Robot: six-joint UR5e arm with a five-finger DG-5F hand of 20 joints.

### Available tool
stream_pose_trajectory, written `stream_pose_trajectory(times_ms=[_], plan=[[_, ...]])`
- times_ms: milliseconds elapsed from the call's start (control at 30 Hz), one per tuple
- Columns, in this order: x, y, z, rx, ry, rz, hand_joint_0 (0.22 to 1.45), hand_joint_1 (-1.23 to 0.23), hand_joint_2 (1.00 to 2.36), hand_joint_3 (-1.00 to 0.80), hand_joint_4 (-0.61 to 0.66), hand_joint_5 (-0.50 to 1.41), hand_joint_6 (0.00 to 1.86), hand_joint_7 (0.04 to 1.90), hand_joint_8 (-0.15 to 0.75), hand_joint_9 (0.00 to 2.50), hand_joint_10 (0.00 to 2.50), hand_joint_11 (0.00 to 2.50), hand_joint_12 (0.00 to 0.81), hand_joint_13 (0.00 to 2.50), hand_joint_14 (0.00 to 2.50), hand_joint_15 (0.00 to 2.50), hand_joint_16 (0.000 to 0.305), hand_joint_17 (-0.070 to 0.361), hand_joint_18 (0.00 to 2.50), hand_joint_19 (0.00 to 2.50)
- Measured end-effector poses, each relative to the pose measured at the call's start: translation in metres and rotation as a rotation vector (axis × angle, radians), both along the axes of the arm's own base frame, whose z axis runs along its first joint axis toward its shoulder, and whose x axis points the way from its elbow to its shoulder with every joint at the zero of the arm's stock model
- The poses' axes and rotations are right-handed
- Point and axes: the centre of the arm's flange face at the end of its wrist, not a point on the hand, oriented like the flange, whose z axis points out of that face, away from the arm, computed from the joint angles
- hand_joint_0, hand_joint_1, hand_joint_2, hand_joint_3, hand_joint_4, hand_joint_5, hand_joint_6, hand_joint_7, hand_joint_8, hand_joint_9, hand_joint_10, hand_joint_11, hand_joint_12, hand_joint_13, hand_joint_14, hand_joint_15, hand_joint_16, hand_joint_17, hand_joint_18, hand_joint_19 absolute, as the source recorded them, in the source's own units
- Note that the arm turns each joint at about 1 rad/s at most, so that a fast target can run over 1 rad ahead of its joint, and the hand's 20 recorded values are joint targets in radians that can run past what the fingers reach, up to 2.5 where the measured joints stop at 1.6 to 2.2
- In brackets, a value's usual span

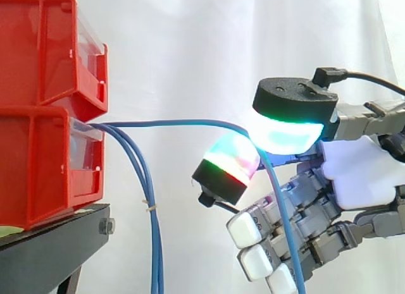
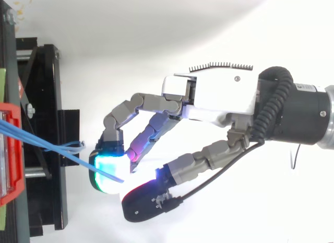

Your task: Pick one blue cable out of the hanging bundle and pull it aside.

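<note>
Two red bins were stacked at the left, the upper bin (image 1: 44, 47) sitting on the lower bin (image 1: 38, 180). Both had clear front panels, and what lay inside them could not be made out. Several blue cables came out at the top front edge of the lower bin. Most of them, the bundle (image 1: 152, 243), dropped straight down just in front of the bins, with a small tie around them partway down.

One blue cable (image 1: 177, 123) ran apart from the rest, stretched almost level to the right and away from the bins. The hand (image 1: 361, 171) gripped it, pinching the cable between two glowing pads (image 1: 288, 134), one cyan above and one green and red below. Past the pinch the cable fell steeply in front of the other fingers, which were curled with white tips.

From above, the cable (image 2: 62, 151) slanted from the bins to the cyan pad.

The bins stood on a black stand (image 1: 50, 243) with a bolt at its corner. A white curtain (image 1: 190, 54) hung behind everything.
</note>
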Motion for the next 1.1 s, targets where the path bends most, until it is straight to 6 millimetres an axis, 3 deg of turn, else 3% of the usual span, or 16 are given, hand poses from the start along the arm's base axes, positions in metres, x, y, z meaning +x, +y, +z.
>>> stream_pose_trajectory(times_ms=[1100], plan=[[0.0,0.0,0.0001,0.0,0.0,0.0,0.56,-0.93,1.15,0.1,-0.24,-0.04,0.87,1.06,0.31,0.97,0.0,0.1,0.417,0.86,0.01,0.37,0.061,0.137,0.71,0.43]])
